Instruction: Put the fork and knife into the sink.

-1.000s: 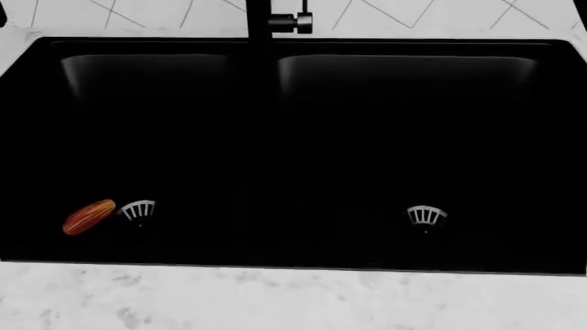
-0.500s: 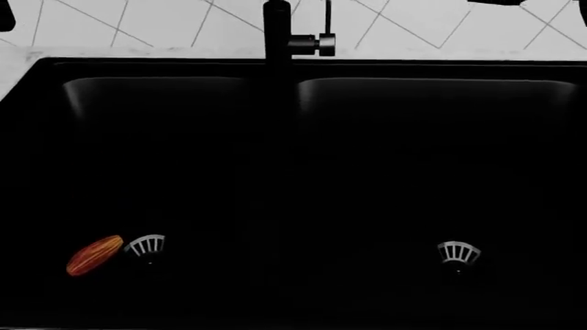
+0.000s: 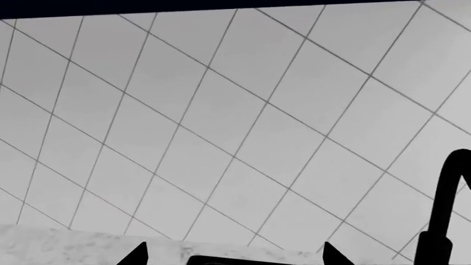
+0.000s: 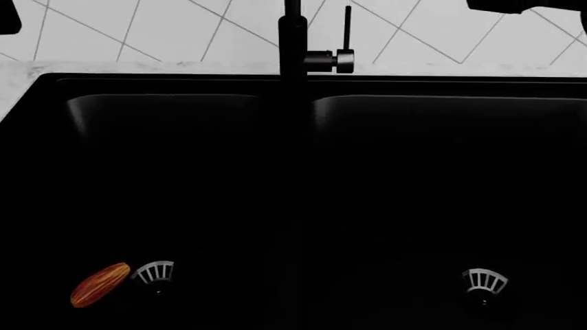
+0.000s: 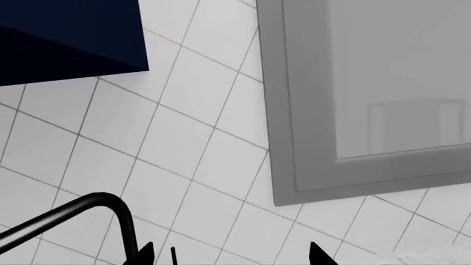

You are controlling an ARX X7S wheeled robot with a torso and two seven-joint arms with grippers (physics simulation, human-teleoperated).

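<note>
The black double-basin sink (image 4: 440,77) fills the head view, with a round silver drain in the left basin (image 4: 156,271) and one in the right basin (image 4: 484,280). The fork and the knife are out of view in every frame. My left gripper (image 3: 235,255) is open and empty; its two dark fingertips (image 3: 140,254) stand wide apart, facing the tiled wall above the sink's back rim (image 3: 220,260). My right gripper (image 5: 233,255) is open too, empty, pointing at the wall beside the faucet (image 5: 74,212).
A tall black faucet (image 4: 293,55) rises at the sink's back middle. An orange-red oblong object (image 4: 100,284) lies beside the left drain. Dark arm parts show at the head view's top corners (image 4: 527,5). A grey window frame (image 5: 294,138) and a dark blue cabinet (image 5: 66,38) hang on the wall.
The head view has shifted: the sink, drains and orange object slid down the frame, the front counter left the view, and more tiled wall and faucet show at the top.
</note>
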